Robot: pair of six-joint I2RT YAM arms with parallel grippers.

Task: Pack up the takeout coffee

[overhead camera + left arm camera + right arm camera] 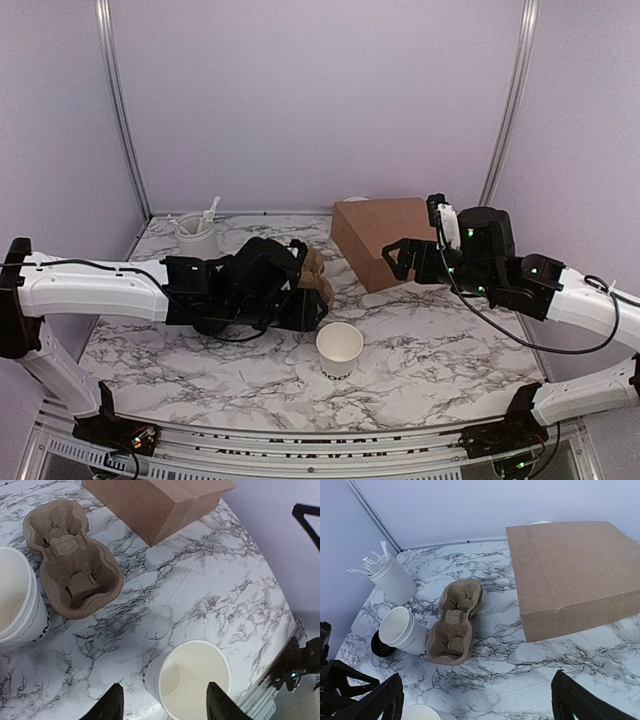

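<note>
From where I stand, the small white paper cup (340, 348) with dark lettering low on its side sits upright and uncovered on the marble-patterned table (450, 360). It is near the front edge and just ahead of the left gripper (165, 695). That gripper's two black fingers (111, 705) are spread wide and hold nothing, and the wrist view shows the cup's open mouth between them. A second white paper cup (402, 630) of the same sort stands just beside the brown moulded-pulp cup carrier (455, 622). What looks like a black plastic lid (381, 645) lies flat on the table against its foot, though that corner is dim and I would not swear to it. The right gripper (476, 690) hangs empty too, fingers far apart, near the brown paper bag (575, 575) at the back. The white ribbed tumbler (395, 580) of plastic cutlery stands by the back-left corner. The near cup appears empty (I can see its pale bottom), so I judge it very light. It is thin paper with no lid to brace the rim, so it will likely buckle under a hard squeeze and could tip if nudged. I would take it across the body, a little below the rolled rim where the wall is stiffest. A gentle close should do, keeping the cup upright.
</note>
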